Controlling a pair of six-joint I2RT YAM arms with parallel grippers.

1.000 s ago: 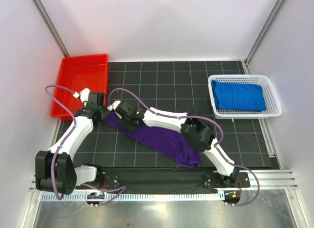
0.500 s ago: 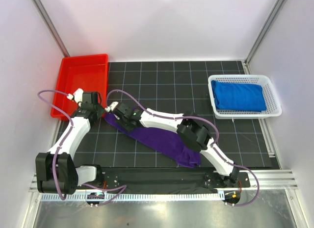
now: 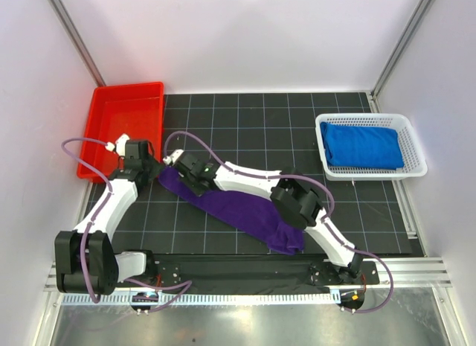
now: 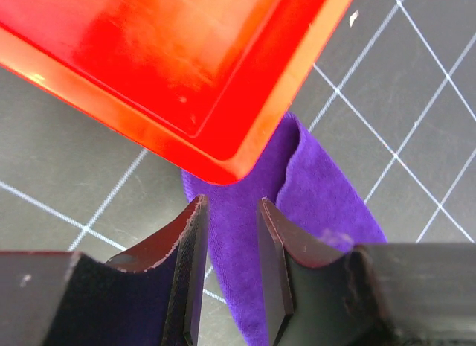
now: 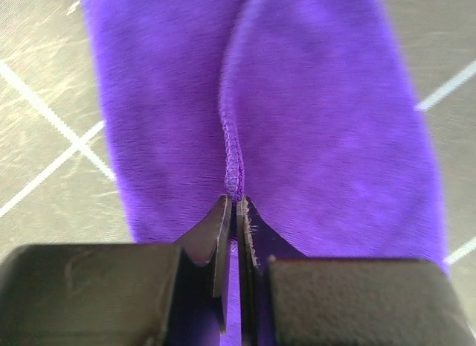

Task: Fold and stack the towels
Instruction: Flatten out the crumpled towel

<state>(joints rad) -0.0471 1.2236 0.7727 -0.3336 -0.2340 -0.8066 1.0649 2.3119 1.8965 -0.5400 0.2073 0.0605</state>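
Purple towel [image 3: 238, 208] lies as a long, narrow band on the worktop [image 3: 260, 130]. Its long axis runs diagonally, from a far-left end at the near corner of the red tray [image 3: 123, 119] down to a near-right end by the right arm's base. At the left, the left gripper [image 4: 232, 212] hangs over the towel's far-left end with its jaws apart, and purple cloth shows in the gap between them. Just to its right, the right gripper [image 5: 233, 204] is pinched closed on a raised, hemmed ridge of the same towel. At the far right, well apart, a blue towel [image 3: 362, 145] lies folded inside the white basket [image 3: 416, 149].
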